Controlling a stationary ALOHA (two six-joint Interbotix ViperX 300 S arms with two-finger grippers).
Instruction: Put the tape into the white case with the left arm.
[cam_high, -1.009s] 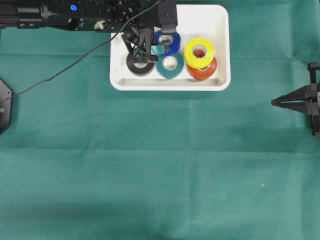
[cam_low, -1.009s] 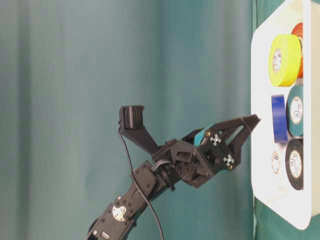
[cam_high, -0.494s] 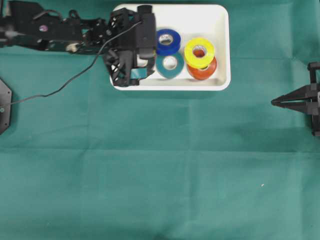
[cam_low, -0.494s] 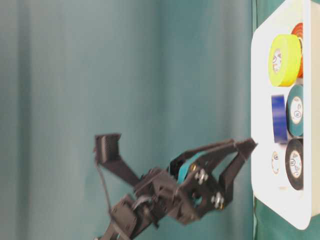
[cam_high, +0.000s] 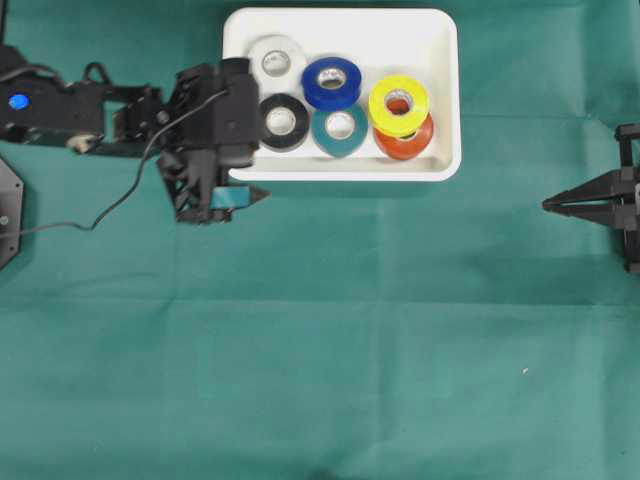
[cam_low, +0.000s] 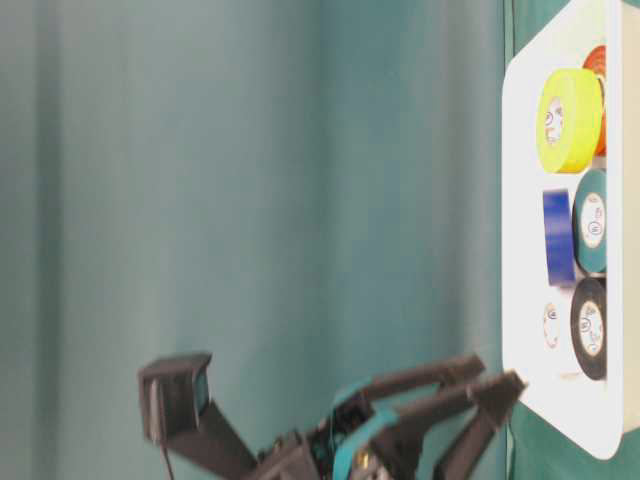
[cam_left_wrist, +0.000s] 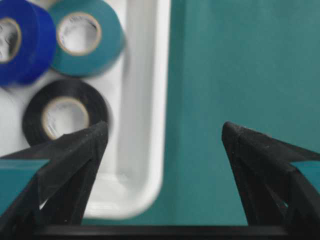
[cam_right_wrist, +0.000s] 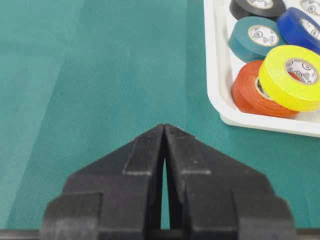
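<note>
The white case (cam_high: 340, 168) sits on the green tabletop (cam_high: 330, 330) and holds six tape rolls: white (cam_high: 276, 63), blue (cam_high: 332, 83), black (cam_high: 283, 121), teal (cam_high: 340, 129), and yellow (cam_high: 398, 104) resting atop orange (cam_high: 405, 143). The left pincer (cam_left_wrist: 165, 135) hangs wide and empty just outside the case's near-left corner, one finger (cam_left_wrist: 70, 155) over the case, the other over cloth. The right pincer (cam_right_wrist: 164, 131), well apart from the case, has its fingers pressed together and grips nothing.
</note>
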